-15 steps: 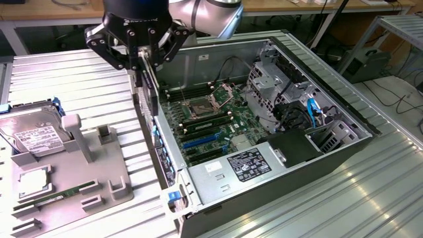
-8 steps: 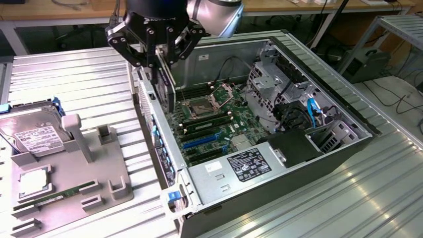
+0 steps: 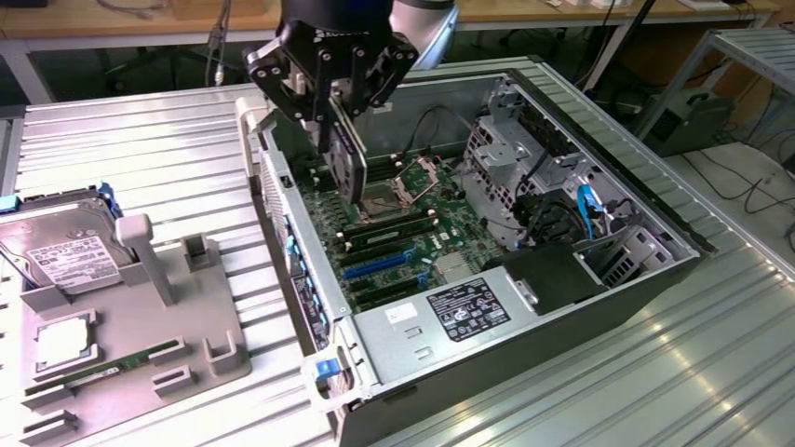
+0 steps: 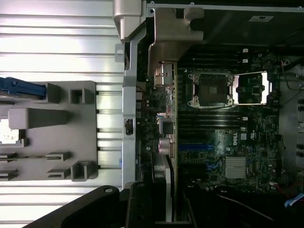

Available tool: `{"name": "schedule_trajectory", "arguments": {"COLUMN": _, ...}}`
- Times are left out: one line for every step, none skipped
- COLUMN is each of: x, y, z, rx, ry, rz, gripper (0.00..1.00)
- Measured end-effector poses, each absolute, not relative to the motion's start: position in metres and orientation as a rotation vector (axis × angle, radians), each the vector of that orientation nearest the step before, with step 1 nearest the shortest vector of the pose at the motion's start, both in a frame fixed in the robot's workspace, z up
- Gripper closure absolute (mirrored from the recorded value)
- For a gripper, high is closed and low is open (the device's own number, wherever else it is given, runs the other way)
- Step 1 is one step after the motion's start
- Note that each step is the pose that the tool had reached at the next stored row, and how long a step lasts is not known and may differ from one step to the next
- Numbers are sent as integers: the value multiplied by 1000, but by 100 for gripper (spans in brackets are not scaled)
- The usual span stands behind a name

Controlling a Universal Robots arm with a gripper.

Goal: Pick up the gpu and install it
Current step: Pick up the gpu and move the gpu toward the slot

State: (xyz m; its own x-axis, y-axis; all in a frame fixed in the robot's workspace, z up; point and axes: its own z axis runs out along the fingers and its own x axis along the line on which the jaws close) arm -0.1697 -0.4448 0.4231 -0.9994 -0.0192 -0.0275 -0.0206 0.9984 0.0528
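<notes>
Ribbed metal bench (image 3: 137, 149) carrying the open computer case (image 3: 497, 345). The gripper (image 3: 333, 121) was clamped on the gpu (image 3: 352, 172), which stood on edge inside the case, just above its motherboard (image 3: 423, 223). Pickup was done; seating was judged not yet complete.

gpu (image 4: 167, 126): edge-on, clamped in the gripper (image 4: 166, 118), beside the case wall (image 4: 129, 95).
motherboard (image 4: 223, 137): green; CPU socket (image 4: 209, 90), blue slot (image 4: 197, 147), silver heatsink (image 4: 236, 167).
fixture tray (image 4: 71, 137): grey, outside the case, on the ribbed table (image 4: 57, 42).
</notes>
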Motion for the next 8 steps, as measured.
{"name": "schedule_trajectory", "arguments": {"x": -168, "y": -445, "z": 423, "rx": -40, "ry": 3113, "rz": 83, "gripper": 72}}
{"name": "schedule_trajectory", "arguments": {"x": -164, "y": -445, "z": 423, "rx": -47, "ry": 3114, "rz": 83, "gripper": 72}}
{"name": "schedule_trajectory", "arguments": {"x": -161, "y": -445, "z": 423, "rx": -50, "ry": 3114, "rz": 83, "gripper": 72}}
{"name": "schedule_trajectory", "arguments": {"x": -158, "y": -445, "z": 423, "rx": -51, "ry": 3114, "rz": 83, "gripper": 72}}
{"name": "schedule_trajectory", "arguments": {"x": -154, "y": -445, "z": 423, "rx": -51, "ry": 3113, "rz": 83, "gripper": 72}}
{"name": "schedule_trajectory", "arguments": {"x": -151, "y": -445, "z": 423, "rx": -51, "ry": 3114, "rz": 83, "gripper": 72}}
{"name": "schedule_trajectory", "arguments": {"x": -148, "y": -445, "z": 423, "rx": -51, "ry": 3114, "rz": 81, "gripper": 72}}
{"name": "schedule_trajectory", "arguments": {"x": -144, "y": -445, "z": 423, "rx": -51, "ry": 3114, "rz": 74, "gripper": 72}}
